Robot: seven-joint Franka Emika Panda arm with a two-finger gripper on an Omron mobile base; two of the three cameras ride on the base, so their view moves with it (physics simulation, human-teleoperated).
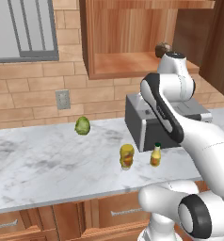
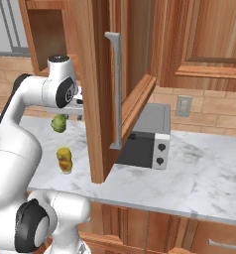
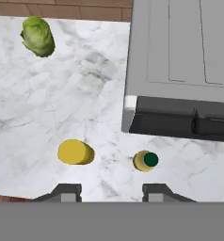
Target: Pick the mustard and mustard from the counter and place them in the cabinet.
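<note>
Nearest the left base camera, the arm rises and folds over the counter. Both task items stand upright beneath the raised hand, side by side but apart: the wide mustard bottle and the slim mustard bottle. The grey appliance sits just behind them. The green ball lies farther off. The cabinet hangs above and beyond the hand, with a brown lump on its shelf floor.

From the right base view, the cabinet door stands swung open, presumably to give access to the shelf. It hides the slim bottle.

Looking down along the hand, the claw is open and empty, its tips spread wide. Each bottle sits just ahead of one tip, far below. This high, centred pose is judged a survey position. Neither bottle is yet picked.
</note>
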